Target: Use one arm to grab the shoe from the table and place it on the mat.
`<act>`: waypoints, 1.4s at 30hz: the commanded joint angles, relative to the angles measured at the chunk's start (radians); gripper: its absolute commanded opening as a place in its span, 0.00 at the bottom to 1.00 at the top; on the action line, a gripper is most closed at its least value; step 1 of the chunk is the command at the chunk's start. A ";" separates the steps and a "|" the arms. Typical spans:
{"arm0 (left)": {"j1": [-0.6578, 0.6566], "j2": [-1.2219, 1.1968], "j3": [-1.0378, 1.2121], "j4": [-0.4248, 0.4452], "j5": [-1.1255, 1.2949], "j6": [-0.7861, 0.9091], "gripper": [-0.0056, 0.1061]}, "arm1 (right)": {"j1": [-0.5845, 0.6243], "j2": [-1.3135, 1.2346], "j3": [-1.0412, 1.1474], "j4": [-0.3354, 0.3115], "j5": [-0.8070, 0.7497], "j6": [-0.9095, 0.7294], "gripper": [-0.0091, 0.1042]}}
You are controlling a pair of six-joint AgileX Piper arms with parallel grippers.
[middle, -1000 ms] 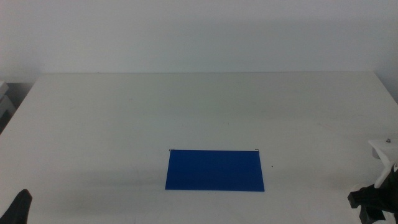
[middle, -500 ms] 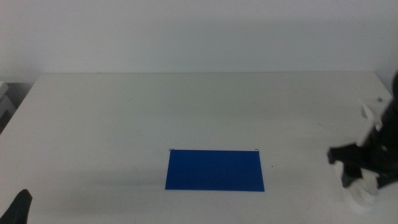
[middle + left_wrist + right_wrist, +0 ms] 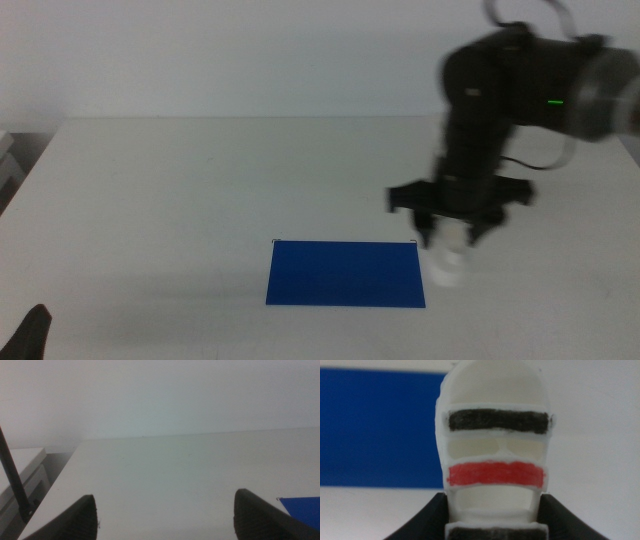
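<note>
Shoe (image 3: 495,460) lifted, clamped in right pincer (image 3: 452,240) over mat (image 3: 345,273) edge; set-down remains; left pincer (image 3: 165,515) waits wide apart above tabletop (image 3: 200,180).

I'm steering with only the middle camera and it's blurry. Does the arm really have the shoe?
Observer: Yes. The right wrist view shows the right gripper shut on the shoe, one dark jaw on each side of it.
Operator: What does the shoe look like?
Observer: White, with a black strap, a red strap and another black one at the jaws.
Operator: Is it over the mat yet?
Observer: Partly. In that view the blue mat lies behind one side of the shoe, white table behind the other.
Operator: And my other arm?
Observer: The left gripper waits open, nothing between its jaws.
</note>
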 commanded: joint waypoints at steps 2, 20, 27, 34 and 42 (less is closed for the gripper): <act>-0.004 -0.013 0.007 -0.010 -0.082 -0.005 0.89 | 0.050 0.035 -0.149 -0.019 0.068 0.017 0.05; -0.004 -0.013 0.007 -0.010 -0.082 -0.005 0.89 | 0.112 0.179 -0.337 0.044 0.081 -0.310 0.05; -0.004 -0.013 0.007 -0.010 -0.082 -0.005 0.89 | 0.112 0.179 -0.337 0.053 0.077 -0.820 0.05; -0.004 -0.013 0.007 -0.010 -0.082 -0.005 0.89 | 0.114 0.179 -0.337 0.091 0.076 -1.277 0.05; -0.004 -0.013 0.007 -0.010 -0.082 -0.005 0.89 | 0.114 0.189 -0.337 0.094 0.069 -1.393 0.05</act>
